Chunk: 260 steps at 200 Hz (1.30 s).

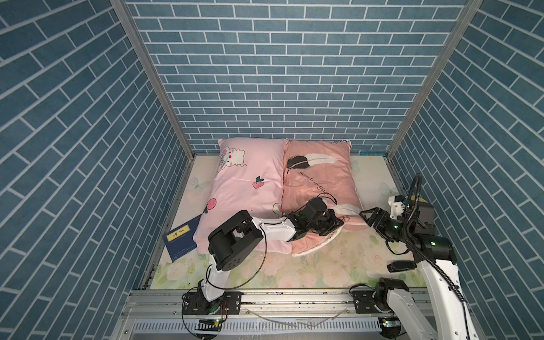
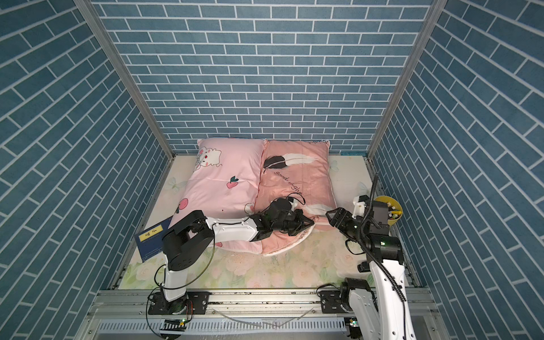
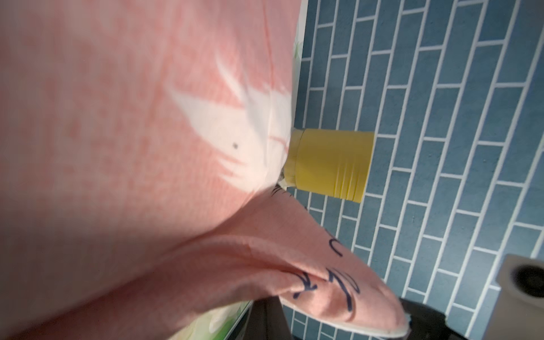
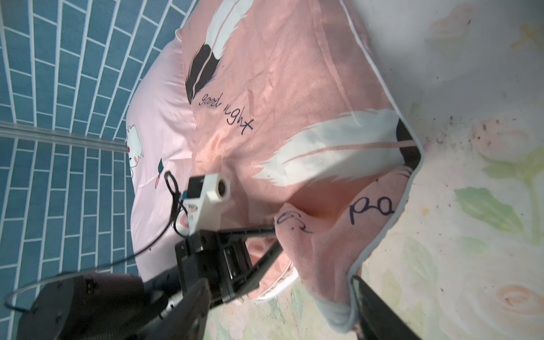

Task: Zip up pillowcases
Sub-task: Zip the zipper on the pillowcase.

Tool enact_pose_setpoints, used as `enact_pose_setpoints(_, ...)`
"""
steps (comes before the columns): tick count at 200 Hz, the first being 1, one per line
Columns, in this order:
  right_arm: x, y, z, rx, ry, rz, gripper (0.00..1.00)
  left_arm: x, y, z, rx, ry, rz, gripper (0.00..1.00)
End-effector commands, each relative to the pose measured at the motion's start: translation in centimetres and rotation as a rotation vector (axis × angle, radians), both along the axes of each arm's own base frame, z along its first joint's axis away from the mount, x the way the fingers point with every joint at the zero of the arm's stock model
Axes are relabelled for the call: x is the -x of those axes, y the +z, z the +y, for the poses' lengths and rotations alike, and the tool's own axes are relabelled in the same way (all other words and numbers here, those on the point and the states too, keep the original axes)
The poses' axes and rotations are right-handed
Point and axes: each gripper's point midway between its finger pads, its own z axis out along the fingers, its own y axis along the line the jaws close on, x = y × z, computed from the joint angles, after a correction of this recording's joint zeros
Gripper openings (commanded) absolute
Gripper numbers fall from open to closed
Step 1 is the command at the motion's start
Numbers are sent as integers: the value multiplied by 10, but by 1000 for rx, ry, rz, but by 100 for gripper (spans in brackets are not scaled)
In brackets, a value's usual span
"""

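left gripper [image 1: 338, 225]: clamping near hem of feather pillowcase [image 1: 315, 164]
right gripper [image 1: 368, 214]: gaping wide beside feather pillowcase
bunny pillowcase [image 1: 244, 191]: lying against it

Both top views are bright and evenly lit from above, sharp, with soft shadows under the arms [image 1: 276, 229] and the brick walls [image 1: 59, 117] splayed by wide-angle distortion. In the left wrist view the salmon pillowcase [image 3: 117, 147] lies close, blurred and dim toward one corner; the right wrist view is sharper, with pale glare on the floral tabletop [image 4: 471, 59] and bowed wall lines
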Motion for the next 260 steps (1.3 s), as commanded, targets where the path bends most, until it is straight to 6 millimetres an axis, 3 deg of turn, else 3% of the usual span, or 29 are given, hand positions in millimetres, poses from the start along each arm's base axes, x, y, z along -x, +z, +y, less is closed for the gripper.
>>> enact_pose_setpoints(1, 14, -3, 13, -14, 107, -2, 75, -16, 11, 0, 32, 17, -10, 0)
enact_pose_setpoints(25, 10, 17, 26, -64, 187, -87, 75, -27, 18, 5, 62, 37, -2, 0)
enact_pose_setpoints(79, 23, 101, 43, -64, 350, -296, 78, -50, 24, 14, 109, 83, 28, 0)
enact_pose_setpoints(97, 29, 110, 54, -143, 406, -304, 76, -58, 27, 15, 111, 96, 26, 0)
enact_pose_setpoints(114, 27, 84, 53, -146, 386, -221, 62, -65, 33, 14, 122, 99, 18, 0)
enact_pose_setpoints(147, 1, 7, 55, -113, 318, -99, 36, -66, 37, 10, 126, 93, 16, 0)
enact_pose_setpoints(189, -48, -54, 58, -62, 225, -148, 35, -65, 41, 12, 121, 103, 11, 0)
enact_pose_setpoints(220, -73, -67, 64, -86, 193, -190, 42, -59, 41, 10, 118, 96, 12, 0)
enact_pose_setpoints(260, -85, -87, 77, -115, 177, -185, 46, -54, 44, 6, 127, 91, 10, 0)
